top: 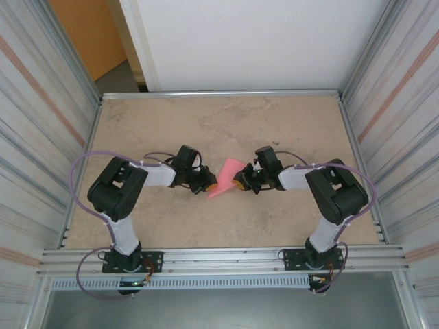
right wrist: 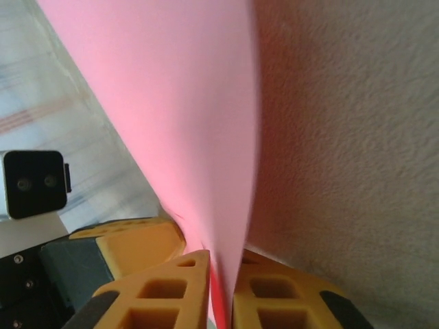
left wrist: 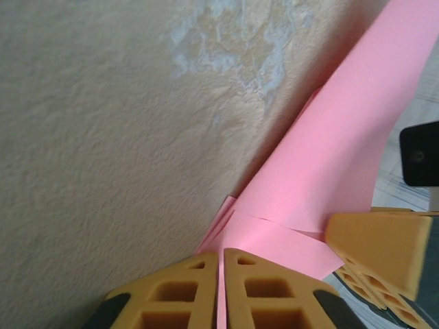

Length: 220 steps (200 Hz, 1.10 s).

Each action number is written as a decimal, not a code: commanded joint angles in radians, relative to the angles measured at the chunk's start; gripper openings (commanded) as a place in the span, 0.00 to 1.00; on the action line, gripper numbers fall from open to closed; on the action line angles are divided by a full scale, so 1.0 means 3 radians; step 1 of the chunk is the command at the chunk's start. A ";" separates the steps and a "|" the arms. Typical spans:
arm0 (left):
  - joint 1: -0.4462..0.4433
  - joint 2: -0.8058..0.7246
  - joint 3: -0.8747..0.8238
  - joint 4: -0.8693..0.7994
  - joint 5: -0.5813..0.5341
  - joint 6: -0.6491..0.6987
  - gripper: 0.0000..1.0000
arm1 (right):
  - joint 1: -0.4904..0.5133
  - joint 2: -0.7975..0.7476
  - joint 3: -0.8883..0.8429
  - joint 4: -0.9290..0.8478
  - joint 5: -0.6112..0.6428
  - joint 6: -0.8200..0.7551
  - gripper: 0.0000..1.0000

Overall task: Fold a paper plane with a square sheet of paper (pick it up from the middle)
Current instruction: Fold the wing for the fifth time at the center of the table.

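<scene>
You have the sheet of paper (top: 226, 177) at the middle of the counter (top: 219, 123), between the two arms. Your left end effector (top: 210, 184) pinches its left side. Your right end effector (top: 240, 181) pinches its right side, near the left one.

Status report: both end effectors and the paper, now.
Left end effector shut on pink paper. Right end effector shut on same sheet, opposite side. Paper partly folded, spanning between them. No obstacle seen.
</scene>
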 commanded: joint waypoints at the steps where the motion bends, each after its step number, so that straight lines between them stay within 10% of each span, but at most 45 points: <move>1: 0.0014 -0.0145 -0.0044 0.0038 -0.0035 0.0097 0.13 | 0.0022 0.0014 0.0086 -0.0076 0.0081 -0.0027 0.06; 92: -0.0404 -0.0727 0.0038 -0.0322 -0.0702 0.1786 0.36 | 0.0078 -0.0199 0.0365 -0.0678 0.0261 -0.0115 0.00; 220: -0.0948 -0.0733 -0.0298 0.0308 -0.1763 0.3548 0.40 | 0.0058 -0.0152 0.0584 -0.0869 0.0117 -0.0030 0.01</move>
